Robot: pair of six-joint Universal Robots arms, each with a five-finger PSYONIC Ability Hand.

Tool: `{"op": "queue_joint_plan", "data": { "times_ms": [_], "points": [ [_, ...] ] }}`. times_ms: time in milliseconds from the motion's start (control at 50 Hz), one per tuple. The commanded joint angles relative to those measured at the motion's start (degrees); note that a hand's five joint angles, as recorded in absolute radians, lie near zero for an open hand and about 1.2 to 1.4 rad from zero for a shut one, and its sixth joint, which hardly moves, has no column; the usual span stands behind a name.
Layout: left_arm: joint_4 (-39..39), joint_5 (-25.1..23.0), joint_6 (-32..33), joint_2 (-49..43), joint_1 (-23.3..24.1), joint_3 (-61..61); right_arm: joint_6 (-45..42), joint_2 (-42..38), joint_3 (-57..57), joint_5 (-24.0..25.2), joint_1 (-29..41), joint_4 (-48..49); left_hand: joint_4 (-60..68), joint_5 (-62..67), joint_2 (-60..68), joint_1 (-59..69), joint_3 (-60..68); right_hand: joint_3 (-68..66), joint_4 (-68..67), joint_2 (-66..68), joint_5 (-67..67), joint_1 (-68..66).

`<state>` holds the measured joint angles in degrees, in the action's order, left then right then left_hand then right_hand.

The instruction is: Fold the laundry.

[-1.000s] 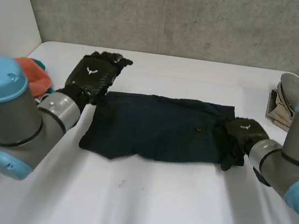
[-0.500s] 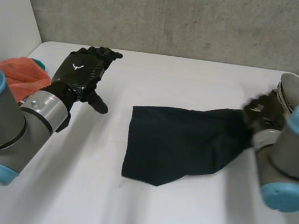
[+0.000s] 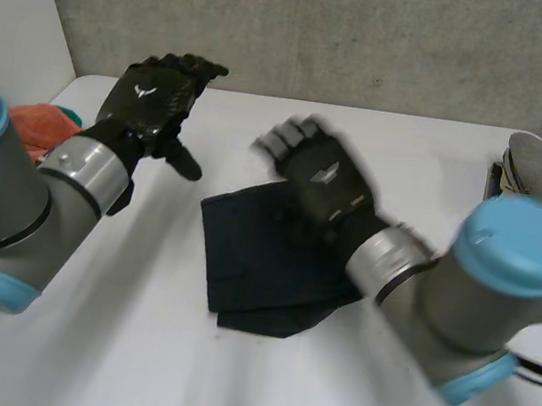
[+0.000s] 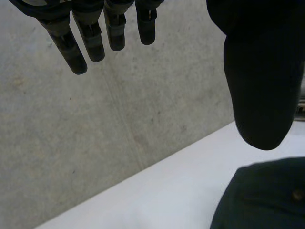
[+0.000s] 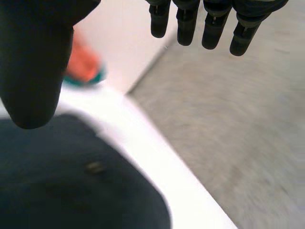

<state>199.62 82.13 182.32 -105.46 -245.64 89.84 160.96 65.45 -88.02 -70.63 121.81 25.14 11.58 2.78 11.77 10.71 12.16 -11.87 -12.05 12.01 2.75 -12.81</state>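
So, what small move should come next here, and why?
Probably lower the right hand onto the dark cloth and press it flat. The cloth lies doubled over with its near edges not lined up, and this hand hovers open just above it. The left hand is open too, off to the side.

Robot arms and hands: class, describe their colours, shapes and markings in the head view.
The left arm and right arm are thick grey cylinders with light-blue caps at the joints and a silvery band at each wrist. The left hand and right hand are black, each with a white emblem on its back.
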Motion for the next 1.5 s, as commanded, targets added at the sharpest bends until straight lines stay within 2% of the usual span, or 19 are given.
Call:
{"op": "queue_joint_plan", "data": {
  "times_ms": [20, 160, 260, 340, 400, 500, 600, 760, 840, 900, 920, 980, 1000, 1040, 1080, 1140, 1300, 1400, 1500],
  "points": [
    [-6.9, 2.4, 2.0, -6.6, 6.8, -11.1, 15.8, -0.6, 6.0, -2.4, -7.7, -8.4, -1.6, -2.8, -1.8, -0.7, -2.2, 1.9, 2.1, -2.0, -2.8, 2.8],
    [-16.5, 5.4, 4.0, -18.4, 12.6, -21.1, 12.8, -12.6, 20.2, -2.3, -8.9, -26.8, -1.6, -2.8, -1.8, -0.7, -2.2, 1.9, 2.1, -2.0, -2.8, 2.8],
    [-24.4, 11.5, 3.9, -24.8, 13.7, -23.9, 11.1, -21.4, 29.0, 0.8, -8.9, -37.1, -1.6, -2.8, -1.8, -0.7, -2.2, 1.9, 2.1, -2.0, -2.8, 2.8],
    [-27.8, 14.1, 3.6, -28.6, 13.3, -24.2, 7.1, -25.3, 32.4, 0.7, -9.1, -40.9, -1.6, -2.8, -1.8, -0.7, -2.2, 1.9, 2.1, -2.0, -2.8, 2.8],
    [-28.9, 13.7, 4.0, -30.1, 13.0, -24.2, 3.8, -26.3, 33.6, -1.8, -9.5, -41.9, -1.6, -2.8, -1.8, -0.7, -2.2, 1.9, 2.1, -2.0, -2.8, 2.8],
    [-31.7, 13.5, 4.1, -27.9, 11.8, -24.1, -4.8, -24.6, 32.8, -9.0, -9.8, -42.9, -1.6, -2.8, -1.8, -0.7, -2.2, 1.2, 1.4, -1.3, -2.1, 2.1],
    [-31.8, 13.0, 3.4, -20.4, 10.4, -23.2, -9.3, -19.1, 28.1, -10.3, -8.5, -38.9, -1.6, -2.8, -1.8, -0.7, -2.2, 1.2, 1.4, -1.3, -2.1, 2.1],
    [-25.5, 6.1, 1.7, -8.2, 9.0, -19.4, -12.5, -5.6, 12.2, -14.6, -3.4, -20.9, -1.6, -2.8, -1.8, -0.7, -2.2, 1.2, 1.4, -1.3, -2.1, 2.1],
    [-23.0, -0.4, 1.3, -4.5, 7.4, -18.2, -15.3, 1.3, 1.3, -15.6, -0.6, -13.0, -1.6, -2.8, -1.8, -0.7, -2.2, 1.4, 1.5, -1.5, -2.2, 2.3],
    [-24.5, -8.5, 0.8, -3.0, 5.4, -18.6, -17.1, 5.3, -6.7, -13.7, 1.3, -9.4, -1.6, -2.8, -1.8, -0.7, -2.2, 1.4, 1.5, -1.5, -2.2, 2.3],
    [-26.5, -13.4, 0.5, -2.5, 4.6, -18.8, -17.3, 5.7, -8.5, -13.0, 1.7, -9.1, -1.6, -2.8, -1.8, -0.7, -2.2, 1.4, 1.5, -1.5, -2.2, 2.3],
    [-30.1, -21.1, 0.0, -2.0, 3.3, -19.4, -17.8, 6.3, -13.1, -10.7, 2.3, -9.0, -1.6, -2.8, -1.8, -0.7, -2.2, 1.4, 1.5, -1.5, -2.2, 2.3],
    [-33.0, -26.9, 0.1, -1.8, 2.8, -19.7, -18.0, 5.9, -16.4, -9.3, 2.5, -8.4, -1.6, -2.8, -1.8, -0.7, -2.2, 1.2, 1.4, -1.3, -2.1, 2.1],
    [-35.6, -32.0, 0.3, -1.2, 2.6, -19.2, -18.0, 4.3, -18.1, -8.4, 2.5, -6.9, -1.6, -2.8, -1.8, -0.7, -2.2, 1.0, 1.2, -1.2, -1.9, 2.0],
    [-36.5, -34.8, 0.5, -0.8, 2.6, -18.7, -17.8, 2.1, -19.4, -8.3, 2.2, -3.0, -1.6, -2.8, -1.8, -0.7, -2.2, 0.9, 1.0, -1.0, -1.7, 1.8],
    [-36.2, -35.5, 0.5, -0.5, 3.0, -17.7, -17.7, -1.0, -19.9, -8.4, 2.0, 2.8, -1.6, -2.8, -1.8, -0.7, -2.2, 0.7, 0.9, -0.8, -1.6, 1.6],
    [-31.8, -31.9, 0.1, 0.2, 4.8, -14.8, -17.8, -9.5, -16.6, -10.4, 2.5, 17.5, -1.6, -2.8, -1.8, -0.7, -2.2, 0.4, 0.5, -0.5, -1.2, 1.3],
    [-29.0, -31.2, -0.6, 0.8, 4.7, -13.7, -17.6, -12.6, -13.6, -10.9, 3.1, 19.8, -1.6, -2.8, -1.8, -0.7, -2.2, -2.7, -2.5, 2.5, 1.8, -1.7],
    [-27.9, -31.1, -2.4, 1.2, 4.4, -13.3, -17.3, -15.0, -9.9, -10.4, 3.7, 19.7, -1.6, -2.8, -1.8, -0.7, -2.2, -11.6, -11.4, 11.4, 10.7, -10.6]
  ]
}}
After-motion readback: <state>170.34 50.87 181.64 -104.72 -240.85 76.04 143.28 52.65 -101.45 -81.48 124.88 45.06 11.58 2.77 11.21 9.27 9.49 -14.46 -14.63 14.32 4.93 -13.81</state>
